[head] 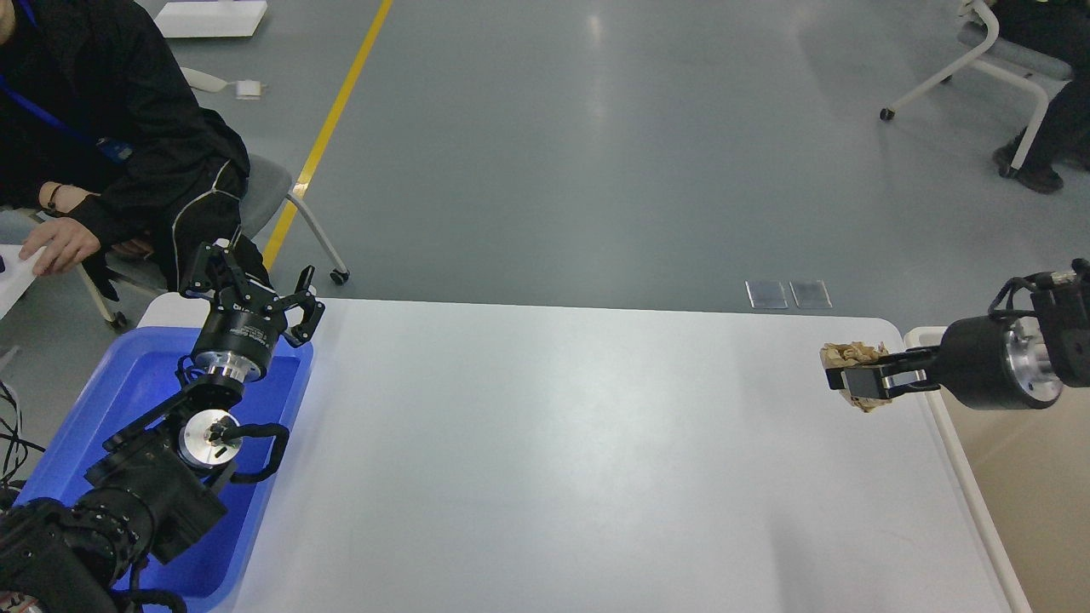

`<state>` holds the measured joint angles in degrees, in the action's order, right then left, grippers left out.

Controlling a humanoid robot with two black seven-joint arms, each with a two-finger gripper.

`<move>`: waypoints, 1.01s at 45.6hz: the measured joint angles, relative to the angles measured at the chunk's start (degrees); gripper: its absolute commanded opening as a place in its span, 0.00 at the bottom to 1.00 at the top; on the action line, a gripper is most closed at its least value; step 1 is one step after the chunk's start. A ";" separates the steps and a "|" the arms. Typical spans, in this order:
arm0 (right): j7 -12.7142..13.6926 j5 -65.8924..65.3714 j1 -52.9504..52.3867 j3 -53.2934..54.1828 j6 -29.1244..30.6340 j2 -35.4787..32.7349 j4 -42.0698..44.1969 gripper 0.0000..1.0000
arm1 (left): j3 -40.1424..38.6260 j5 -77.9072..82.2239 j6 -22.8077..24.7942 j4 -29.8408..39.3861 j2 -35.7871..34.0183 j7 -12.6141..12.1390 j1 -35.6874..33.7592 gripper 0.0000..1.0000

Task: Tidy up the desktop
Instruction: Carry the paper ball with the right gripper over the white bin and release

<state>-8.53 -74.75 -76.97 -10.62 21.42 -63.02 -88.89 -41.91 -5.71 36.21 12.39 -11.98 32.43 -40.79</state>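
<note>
1. While the right end effector (856,380) (928,375) is clamped on a crumpled tan wad (851,358), probably paper, the step in hand is judged to be carrying that wad to the beige tub and dropping it there.
2. The wad is held above the far right corner of the counter (553,443), just short of the tub's white rim, which lies immediately behind the fingers, toward the wrist side. Whether the wad clears the surface cannot be told exactly; it appears lifted.
3. The left end effector (251,285) is seen with its fingers spread apart and nothing between them, poised over the far end of the blue tray (85,409). No action is required of it for this step.
4. The rest of the counter, between the two end effectors, shows no other loose item, so the task is judged to be close to done.
5. Recommended handling: the grip should be kept firm until the wad is fully past the rim and over the tub's interior. The travel should be a short pull back toward the wrist, level or slightly raised, so the hanging lower edge of the wad is not snagged on the rim.
6. Release should be made only once the wad is over open tub space; crumpled paper is light and may cling to a finger pad or bounce back onto the counter.
7. Risk noted: a seated person (94,170) is close beyond the left end effector; that arm is best left unmoved.
</note>
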 measured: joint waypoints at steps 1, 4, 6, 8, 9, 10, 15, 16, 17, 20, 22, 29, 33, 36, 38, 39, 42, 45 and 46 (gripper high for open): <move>-0.05 0.45 -0.21 0.36 0.10 -0.66 0.00 0.00 | 0.00 0.00 0.00 0.00 0.00 0.00 0.00 1.00; -0.19 1.37 -0.41 1.06 0.13 -2.24 0.27 0.00 | 0.00 -0.01 0.00 0.01 0.00 0.00 0.00 1.00; -0.29 2.26 -0.36 1.48 -0.13 -3.52 0.79 0.00 | 0.00 -0.01 0.00 0.00 0.01 0.00 0.00 1.00; -0.50 3.43 0.02 1.80 -0.69 -4.66 1.47 0.00 | 0.00 0.00 0.00 0.00 0.01 0.00 0.00 1.00; -0.76 4.65 0.41 1.96 -1.22 -5.58 2.14 0.00 | 0.00 0.01 0.00 0.00 0.01 0.00 0.00 1.00; -0.85 5.21 0.58 2.03 -1.50 -6.04 2.50 0.00 | -0.01 0.00 0.00 0.00 0.01 0.00 0.00 1.00; -1.76 11.92 2.99 2.35 -4.35 -9.03 5.80 0.00 | -0.02 -0.01 0.00 -0.01 0.01 0.00 -0.01 1.00; -1.95 13.40 3.68 2.39 -4.93 -9.40 6.48 0.00 | -0.02 0.00 0.00 -0.01 0.01 0.00 0.00 1.00; -2.25 15.82 4.77 2.49 -5.87 -9.89 7.56 0.00 | -0.02 0.00 0.00 0.00 0.02 0.00 0.00 1.00; -2.90 21.88 7.61 2.61 -8.11 -10.80 10.28 0.00 | -0.02 0.00 0.00 -0.01 0.02 0.00 -0.01 1.00; -3.24 25.60 9.38 2.65 -9.38 -11.10 11.92 0.00 | -0.02 -0.01 0.00 0.00 0.02 0.00 0.00 1.00; -4.66 42.59 16.89 2.91 -13.73 -9.69 19.79 0.00 | -0.01 0.00 0.00 0.00 0.02 0.00 -0.01 1.00; -5.29 53.78 20.92 3.04 -15.30 -7.17 25.41 0.00 | 0.00 0.01 0.00 0.00 0.02 0.00 -0.01 1.00; -5.55 60.27 23.34 3.12 -15.93 -5.02 29.41 0.00 | 0.01 0.01 0.00 0.00 0.02 0.00 -0.02 1.00; -5.69 64.97 25.26 3.18 -16.34 -3.01 32.77 0.00 | 0.01 0.00 0.00 0.00 0.02 0.00 -0.02 1.00; -5.71 66.69 25.99 3.19 -16.44 -2.17 34.15 0.00 | 0.01 0.01 0.00 0.00 0.01 0.00 -0.02 1.00; -5.76 72.73 28.88 3.41 -16.83 1.35 39.63 0.00 | 0.01 0.00 0.00 0.00 0.03 0.00 -0.02 1.00; -5.71 76.90 31.23 4.13 -16.99 4.52 44.51 0.00 | 0.02 0.01 0.00 0.01 0.03 0.00 -0.02 1.00; -5.63 78.10 32.04 4.42 -16.99 5.58 46.13 0.00 | 0.02 0.00 0.00 -0.01 0.03 0.00 -0.02 1.00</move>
<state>-14.16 3.35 -44.92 -6.21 4.43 -57.44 -42.76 -41.90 -5.72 36.21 12.39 -11.95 32.43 -40.82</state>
